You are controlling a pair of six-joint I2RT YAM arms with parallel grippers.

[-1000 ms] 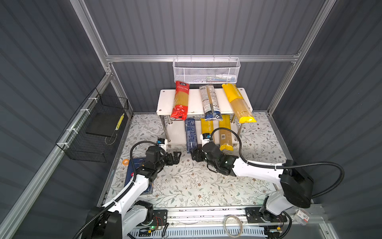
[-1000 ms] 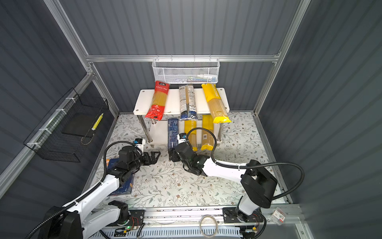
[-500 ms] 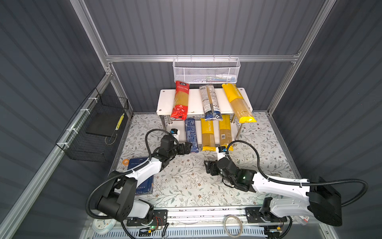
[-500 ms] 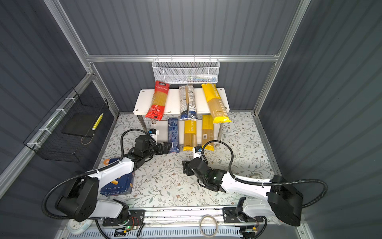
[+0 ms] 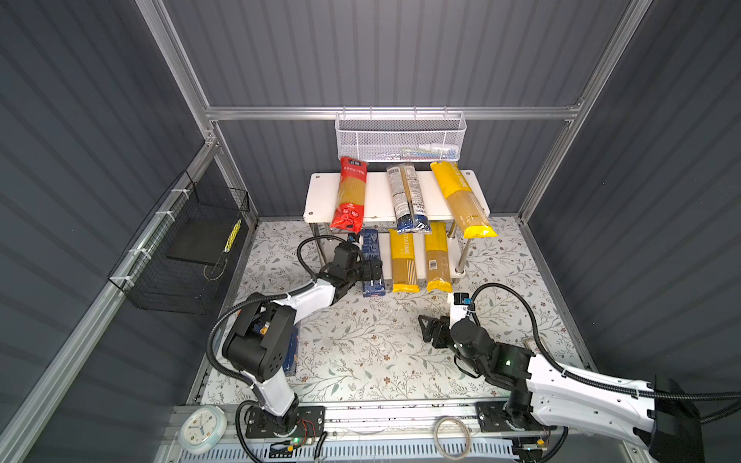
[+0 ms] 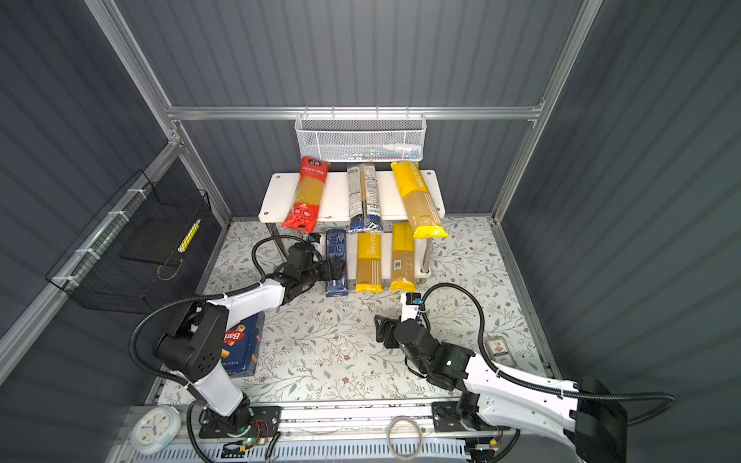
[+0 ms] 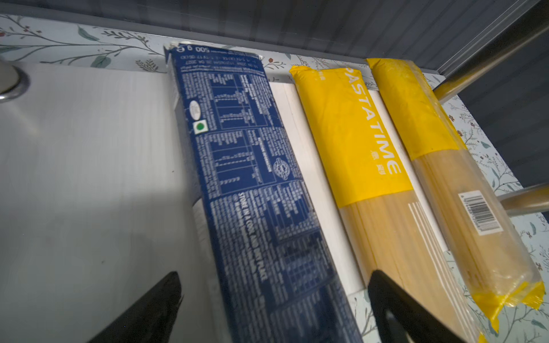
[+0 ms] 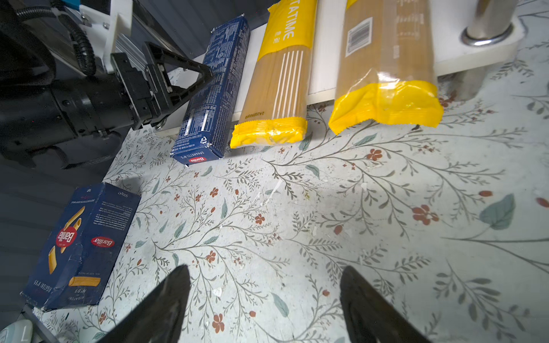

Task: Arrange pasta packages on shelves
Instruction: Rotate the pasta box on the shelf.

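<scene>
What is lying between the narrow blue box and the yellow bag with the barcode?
The yellow PASTATIME bag, on the lower shelf board with them; the left wrist view shows it clearly.

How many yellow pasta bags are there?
3 yellow bags: one on the top shelf, right end; two side by side on the lower shelf. None seems hidden.

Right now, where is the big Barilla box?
In a top view, the Barilla box lies on the floor, partly behind the left arm, away from the shelves.
</scene>
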